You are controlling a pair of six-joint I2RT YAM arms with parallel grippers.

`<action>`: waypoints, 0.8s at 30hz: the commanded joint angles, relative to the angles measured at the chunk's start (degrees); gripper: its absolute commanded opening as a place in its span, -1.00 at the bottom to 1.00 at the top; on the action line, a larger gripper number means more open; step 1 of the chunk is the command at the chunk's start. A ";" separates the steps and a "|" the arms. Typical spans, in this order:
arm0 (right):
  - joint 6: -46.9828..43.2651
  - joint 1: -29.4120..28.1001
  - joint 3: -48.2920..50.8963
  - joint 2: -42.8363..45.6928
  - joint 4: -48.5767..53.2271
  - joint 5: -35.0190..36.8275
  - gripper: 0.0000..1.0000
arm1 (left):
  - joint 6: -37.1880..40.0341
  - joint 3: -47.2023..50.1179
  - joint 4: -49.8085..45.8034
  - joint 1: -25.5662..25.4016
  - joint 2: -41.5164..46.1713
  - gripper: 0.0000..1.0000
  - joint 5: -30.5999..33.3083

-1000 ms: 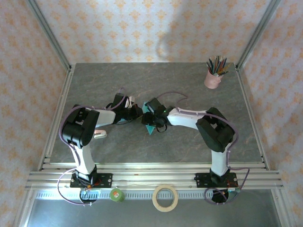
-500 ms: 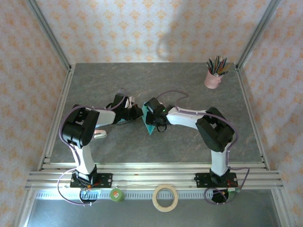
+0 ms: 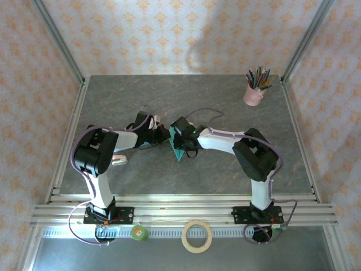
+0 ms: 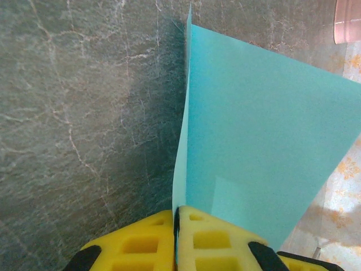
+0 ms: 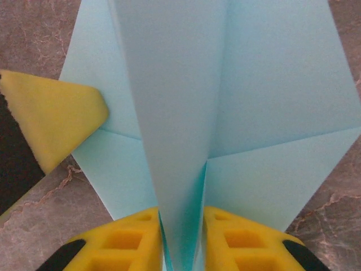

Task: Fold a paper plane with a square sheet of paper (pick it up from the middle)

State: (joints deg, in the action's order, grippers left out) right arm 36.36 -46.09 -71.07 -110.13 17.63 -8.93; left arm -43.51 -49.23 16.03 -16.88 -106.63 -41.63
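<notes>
The square sheet of paper, light turquoise, is creased into a pointed shape with a raised centre fold and is between both grippers at mid-table. In the left wrist view the paper stands on edge above the marbled grey table, and my left gripper is shut on its lower edge, pads pressed together. In the right wrist view the paper spreads out as two wings. My right gripper is part open around the centre ridge between its yellow pads. The left gripper's yellow fingertip touches the left wing. From above, the left gripper and right gripper nearly meet.
A pink cup of pencils stands at the back right, and its edge shows in the left wrist view. A small pale object lies by the left arm. A tape roll and a green item sit below the front rail.
The right gripper has hardly moved, and the paper has stayed in place. The left arm has stayed almost still.
</notes>
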 commanded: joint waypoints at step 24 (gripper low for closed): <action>-0.90 -0.07 -5.92 -1.70 8.41 10.03 -0.80 | 2.55 -0.25 -7.02 2.56 10.08 -0.15 5.01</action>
State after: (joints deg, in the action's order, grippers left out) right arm 36.97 -46.35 -74.87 -112.14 22.81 -3.68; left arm -42.70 -49.23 12.27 -15.99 -99.90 -39.86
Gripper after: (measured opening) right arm 0.100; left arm 0.412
